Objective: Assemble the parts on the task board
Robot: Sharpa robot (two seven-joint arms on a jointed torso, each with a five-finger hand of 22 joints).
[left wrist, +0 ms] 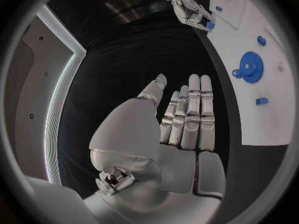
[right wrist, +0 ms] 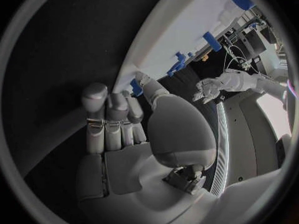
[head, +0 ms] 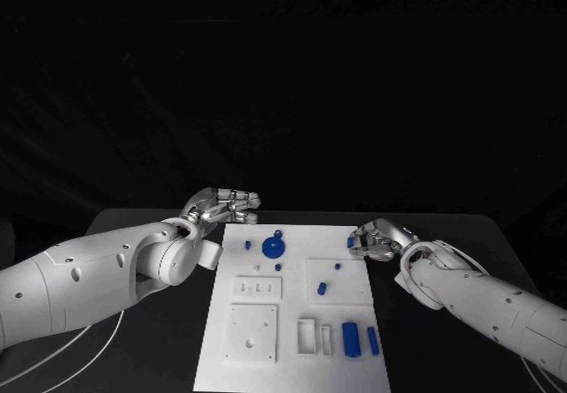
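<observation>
Right hand holds a small blue part at the board's far right edge.

The small blue plastic part (head: 353,241) is pinched by the right hand (head: 380,239) at the flat white task board (head: 262,372); it might slip off onto the black tabletop (head: 142,219). The left hand (left wrist: 185,115) is open, empty, beside the board with free room.

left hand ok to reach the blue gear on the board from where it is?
Probably yes. The left hand is open, holding nothing, beside the task board's far left corner; the blue gear lies near it, nothing between them.
</observation>
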